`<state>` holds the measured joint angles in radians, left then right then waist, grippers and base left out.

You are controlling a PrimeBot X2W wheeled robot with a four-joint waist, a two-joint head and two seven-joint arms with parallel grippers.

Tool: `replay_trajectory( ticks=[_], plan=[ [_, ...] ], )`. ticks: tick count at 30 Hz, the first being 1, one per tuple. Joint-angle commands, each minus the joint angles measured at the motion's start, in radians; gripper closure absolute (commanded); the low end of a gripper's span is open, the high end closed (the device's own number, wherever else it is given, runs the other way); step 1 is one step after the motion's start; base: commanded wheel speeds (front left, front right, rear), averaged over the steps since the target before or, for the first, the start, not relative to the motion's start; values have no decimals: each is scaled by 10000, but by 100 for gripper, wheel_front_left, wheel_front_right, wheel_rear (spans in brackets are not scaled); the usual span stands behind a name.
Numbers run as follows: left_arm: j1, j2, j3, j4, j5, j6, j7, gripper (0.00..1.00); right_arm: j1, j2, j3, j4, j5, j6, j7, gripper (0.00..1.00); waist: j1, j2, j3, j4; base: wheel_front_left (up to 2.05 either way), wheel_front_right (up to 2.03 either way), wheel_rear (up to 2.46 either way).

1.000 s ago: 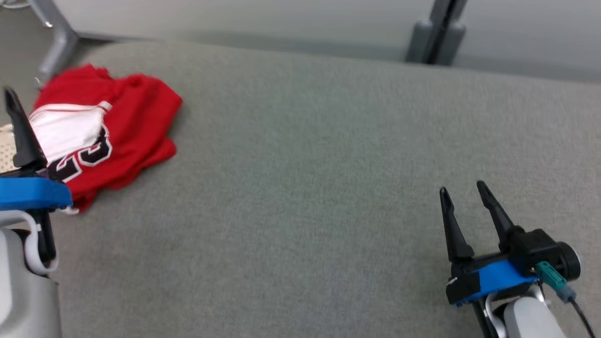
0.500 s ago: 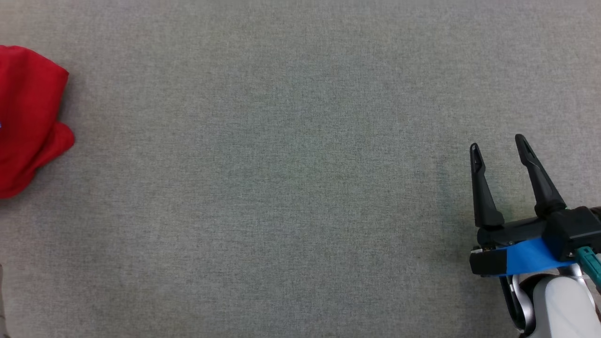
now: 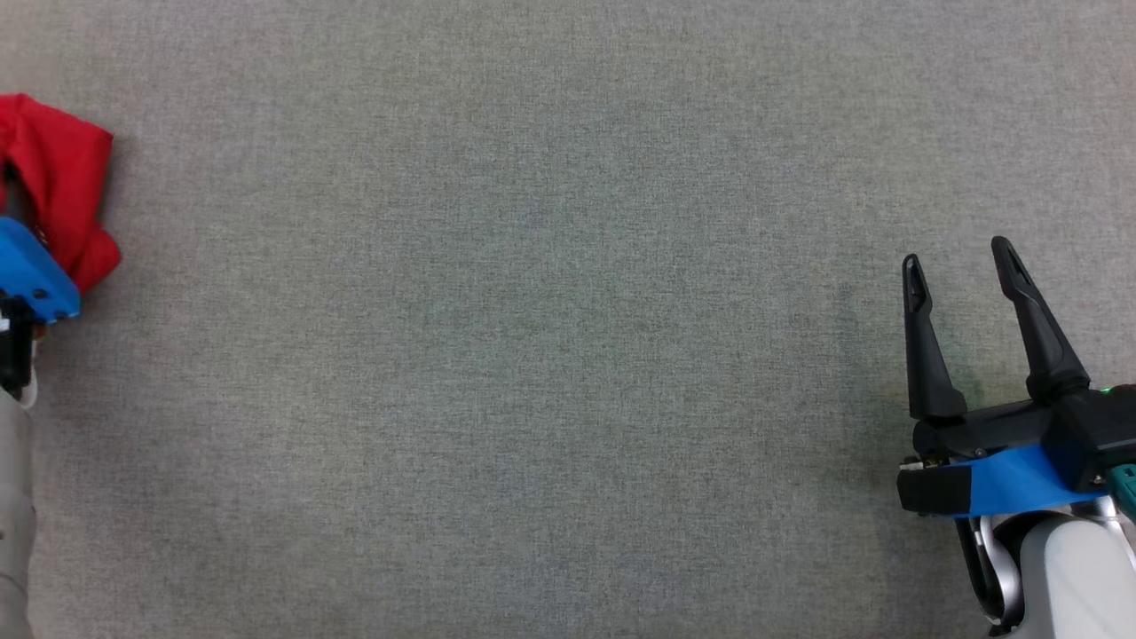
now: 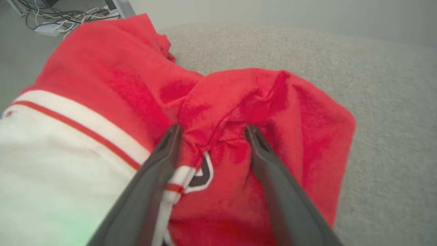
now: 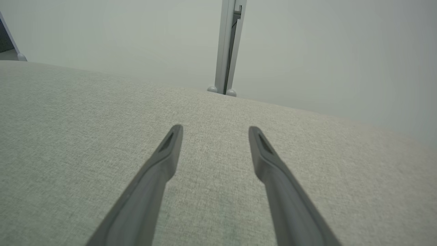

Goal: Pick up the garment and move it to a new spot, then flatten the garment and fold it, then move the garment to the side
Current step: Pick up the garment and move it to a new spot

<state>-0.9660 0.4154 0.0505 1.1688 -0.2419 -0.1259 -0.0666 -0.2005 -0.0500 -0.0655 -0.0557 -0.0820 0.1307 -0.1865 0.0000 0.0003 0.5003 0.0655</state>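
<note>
The garment (image 4: 112, 78) is a crumpled red top with a white panel and dark lettering, lying at the table's left end; its red edge (image 3: 62, 169) shows at the left border of the head view. My left gripper (image 4: 213, 128) is open, its two fingers down on the cloth with a bunched red fold between the tips. The blue base of that gripper (image 3: 31, 280) overlaps the garment's near edge. My right gripper (image 3: 957, 253) stands open far to the right over bare cloth-covered table, and nothing lies between its fingers (image 5: 160, 171).
The grey fabric-covered table (image 3: 532, 355) spreads wide between the two grippers. In the right wrist view its far edge (image 5: 290, 109) meets a pale wall with a grey post (image 5: 228, 44). Cables and a power strip (image 4: 51, 20) lie on the floor beyond the garment.
The head camera has tipped down and shifted, so the picture slid. Over the last half second my left gripper's blue base came in over the garment's edge. The right gripper moved sideways slightly.
</note>
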Motion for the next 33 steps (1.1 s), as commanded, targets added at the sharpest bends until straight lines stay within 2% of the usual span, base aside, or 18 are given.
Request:
replay_trajectory(
  ticks=[1,5,6,8,16,24,33],
  plan=[
    [-113,-119,-134,224,-133,-69,316,0,-124,-25,15,-42,51,1,-5,0,0,-3,-6,11,0,0,0],
    [-215,-162,-528,452,-535,-73,742,0,-159,-22,27,-52,78,1,17,0,0,-3,-10,44,0,0,0],
    [-177,-191,-611,494,-647,-74,817,31,-159,-21,37,-38,92,1,9,0,0,-3,-24,43,0,0,0],
    [-96,-105,-834,523,-755,-75,832,100,-149,-20,78,9,143,1,-28,0,0,-3,-81,21,0,0,0],
    [121,242,-1564,178,-1262,-44,-193,100,-2,-16,161,326,337,1,-328,0,0,-3,-647,-16,0,0,0],
    [-543,803,-2596,-594,-1165,-45,-1558,100,-49,-19,409,922,744,1,-634,0,0,-3,-1464,-40,0,0,0],
    [-1521,1099,-3519,-2549,-1000,-46,-1979,100,147,-19,573,1453,1312,1,-790,0,0,-3,-2401,-554,0,0,0]
  ],
)
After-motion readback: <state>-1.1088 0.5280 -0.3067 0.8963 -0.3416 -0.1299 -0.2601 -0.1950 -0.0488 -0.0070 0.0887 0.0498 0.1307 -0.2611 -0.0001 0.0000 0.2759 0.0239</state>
